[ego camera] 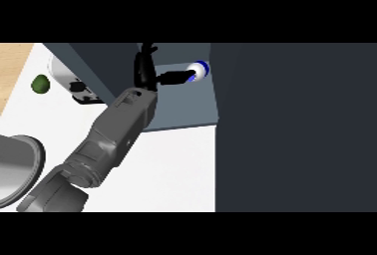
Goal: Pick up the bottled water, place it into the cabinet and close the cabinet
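Observation:
The bottled water (197, 70) shows as a white top with a blue ring, standing inside the open cabinet on its grey-blue shelf (180, 112). My left hand (145, 67) has come up from the lower left and is at the cabinet's opening, just left of the bottle. Its fingers (148, 51) point straight up the view and do not wrap the bottle. The thumb (173, 77) stretches right, and its tip reaches the bottle's side. A large dark cabinet panel (294, 124) fills the right of the view. My right hand does not show.
A green fruit (40, 83) lies on the white counter at the upper left. Beside it, a white object (74, 82) with black parts is partly hidden by the cabinet's wall. A metal bowl (15, 167) sits at the left edge on the white counter (173, 169).

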